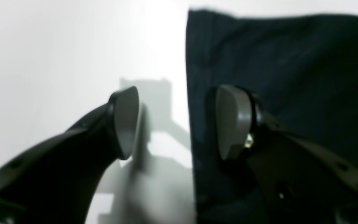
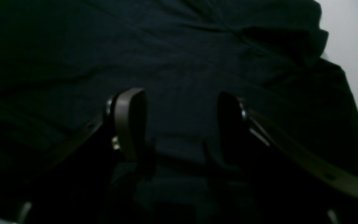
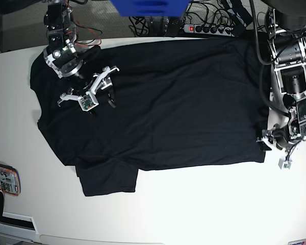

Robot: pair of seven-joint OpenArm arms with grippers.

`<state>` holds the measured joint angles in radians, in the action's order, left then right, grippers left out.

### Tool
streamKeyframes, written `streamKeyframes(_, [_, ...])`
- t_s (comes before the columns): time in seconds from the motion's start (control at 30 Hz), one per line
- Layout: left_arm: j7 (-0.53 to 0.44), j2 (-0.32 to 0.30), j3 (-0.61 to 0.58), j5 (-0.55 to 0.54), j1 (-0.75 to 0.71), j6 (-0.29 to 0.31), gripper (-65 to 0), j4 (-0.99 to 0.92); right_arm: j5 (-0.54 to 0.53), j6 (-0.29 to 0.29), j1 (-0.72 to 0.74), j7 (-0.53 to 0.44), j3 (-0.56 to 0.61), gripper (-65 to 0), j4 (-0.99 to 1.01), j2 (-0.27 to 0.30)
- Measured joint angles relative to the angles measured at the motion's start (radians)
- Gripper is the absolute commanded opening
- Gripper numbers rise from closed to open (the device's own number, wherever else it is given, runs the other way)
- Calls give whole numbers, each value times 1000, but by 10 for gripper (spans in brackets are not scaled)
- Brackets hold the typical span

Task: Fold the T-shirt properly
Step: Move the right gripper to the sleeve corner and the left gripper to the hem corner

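Observation:
The black T-shirt (image 3: 173, 102) lies spread flat on the white table (image 3: 204, 204), with one sleeve (image 3: 109, 178) sticking out toward the front left. My right gripper (image 3: 102, 104) hovers open over the shirt's upper left part; in the right wrist view (image 2: 180, 124) both fingers stand apart above dark cloth (image 2: 179, 56). My left gripper (image 3: 265, 143) is at the shirt's right edge near the front corner. In the left wrist view it (image 1: 179, 123) is open and straddles the cloth edge: one finger (image 1: 233, 121) over the shirt (image 1: 291, 77), the other (image 1: 126, 121) over bare table.
A power strip (image 3: 214, 28) and cables lie behind the table's far edge, beside a blue object (image 3: 148, 7). A small flat colourful item (image 3: 2, 178) lies at the table's left edge. The table's front edge runs along the bottom of the base view.

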<state>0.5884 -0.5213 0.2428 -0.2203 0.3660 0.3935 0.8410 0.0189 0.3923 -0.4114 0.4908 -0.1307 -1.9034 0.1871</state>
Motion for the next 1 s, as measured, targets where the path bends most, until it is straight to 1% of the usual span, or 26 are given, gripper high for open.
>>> streamKeyframes(0.07, [-43, 1, 0, 5, -11, 0, -294, -13, 0, 0, 1, -2, 0, -303, 0, 1])
streamKeyframes(0.13, [-45, 7, 2, 9, -4, 0, -294, -35, 0, 0, 1, -2, 0, -303, 0, 0])
streamKeyframes(0.2, [-69, 16, 2, 9, 3, -5, -295, -54, 0, 0, 1, -2, 0, -303, 0, 0])
streamKeyframes(0.43, [-88, 63, 7, 23, 8, -16, -296, -56, 0, 0, 1, -2, 0, -303, 0, 1])
streamKeyframes(0.6, [-91, 80, 7, 23, 11, -16, -302, -56, 0, 0, 1, -6, -1, -303, 0, 0])
streamKeyframes(0.63, [-92, 90, 7, 23, 10, -16, -323, -55, 0, 0, 1, -6, -1, -303, 0, 0])
streamKeyframes(0.7, [-93, 95, 7, 23, 8, -15, -395, -52, 0, 0, 1, -6, -1, -303, 0, 0])
streamKeyframes(0.73, [-95, 97, 7, 23, 8, -15, -439, -52, 0, 0, 1, -6, -1, -303, 0, 1])
streamKeyframes(0.87, [-97, 98, 7, 13, 8, -11, -650, -52, 0, 0, 1, -6, -1, -303, 0, 1])
streamKeyframes(1.0, [-98, 98, 7, 11, 8, -12, -650, -51, 0, 0, 1, -6, -1, -304, 0, 1])
